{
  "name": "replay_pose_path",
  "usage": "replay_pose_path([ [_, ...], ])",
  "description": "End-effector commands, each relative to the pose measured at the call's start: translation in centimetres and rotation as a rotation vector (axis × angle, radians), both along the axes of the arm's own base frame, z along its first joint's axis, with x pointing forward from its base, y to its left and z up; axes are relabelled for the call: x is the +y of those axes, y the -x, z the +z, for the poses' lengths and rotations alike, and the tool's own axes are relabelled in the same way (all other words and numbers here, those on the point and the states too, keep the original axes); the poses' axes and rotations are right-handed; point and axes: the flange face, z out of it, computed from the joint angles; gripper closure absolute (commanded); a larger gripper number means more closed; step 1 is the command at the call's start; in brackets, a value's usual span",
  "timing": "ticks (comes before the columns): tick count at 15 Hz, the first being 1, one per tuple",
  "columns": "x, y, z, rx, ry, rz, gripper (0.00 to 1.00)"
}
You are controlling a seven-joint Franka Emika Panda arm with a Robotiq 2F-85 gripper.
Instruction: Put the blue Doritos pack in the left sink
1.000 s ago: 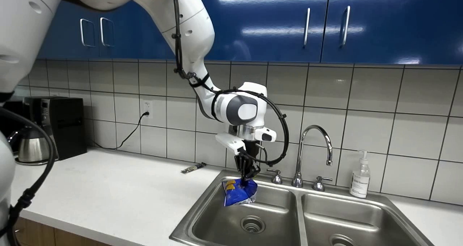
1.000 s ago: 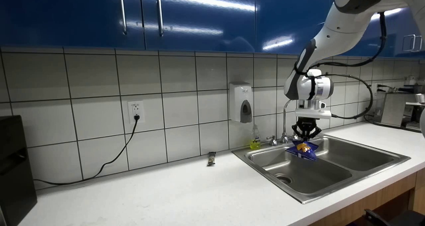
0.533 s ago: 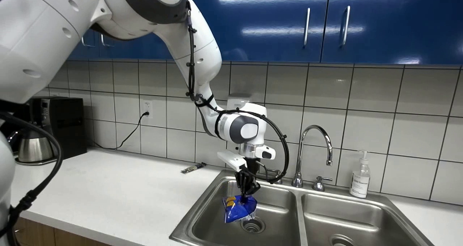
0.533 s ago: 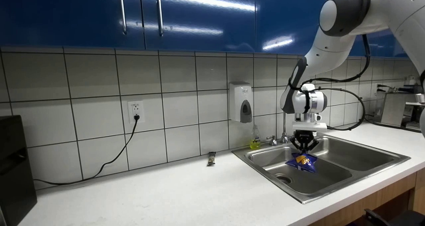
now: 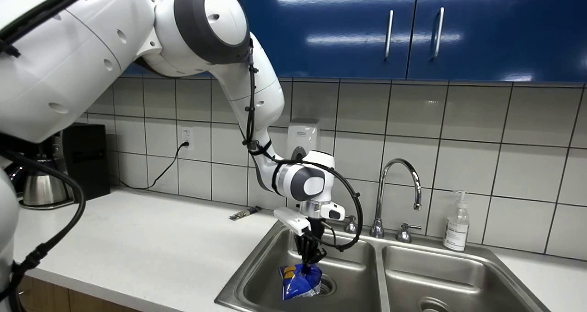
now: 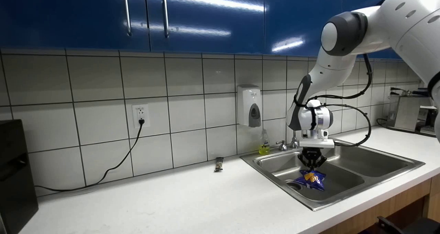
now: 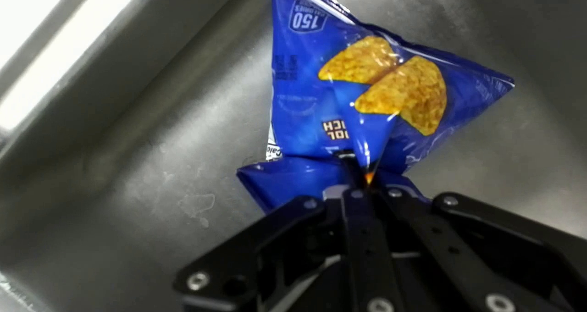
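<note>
Over the floor of the left sink (image 5: 353,280), the blue bag (image 7: 367,91) is grasped by the pincer (image 6: 311,168). As seen in the wrist view, a fold of the foil is pinched between the jaws, and creases are drawn toward them; yellow-orange chips and an upside-down "150" are printed on the larger part of the bag. Whether the floor of the sink is touched by the bag cannot be told. Part of the round drain (image 5: 328,285) is hidden by the bag in both exterior views. The pincer is pointed downward, carried at the end of a white arm (image 5: 266,91). Beside the left sink, the right sink (image 5: 440,266) is parted off by a steel ridge (image 5: 381,275), and behind the two a curved tap (image 5: 379,206) is fixed between a pair of handles (image 5: 403,235). Behind the right sink a pump bottle (image 5: 456,227) is found standing upright. On the white tabletop (image 6: 172,199), near the tiled wall (image 6: 185,110), a small packet (image 6: 219,164) is seen lying well apart from the bag. A white soap dispenser (image 6: 249,106) is mounted on the wall, and a coffee pot (image 5: 41,190) is seen in an exterior view.
</note>
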Motion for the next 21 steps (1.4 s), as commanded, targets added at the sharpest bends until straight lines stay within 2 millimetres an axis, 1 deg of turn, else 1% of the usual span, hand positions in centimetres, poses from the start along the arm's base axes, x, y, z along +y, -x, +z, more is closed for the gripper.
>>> replay_pose_path([
  [1,0.0,-0.1,-0.2,0.003,-0.001,0.002,0.99],
  [11,0.1,0.0,-0.4,0.007,-0.001,0.002,1.0],
  [13,0.2,0.2,-0.7,-0.007,0.012,0.002,1.0],
  [16,-0.3,0.5,-2.1,-0.021,0.037,-0.013,1.0],
  [21,-1.3,1.3,-5.2,-0.008,0.074,-0.028,1.0],
])
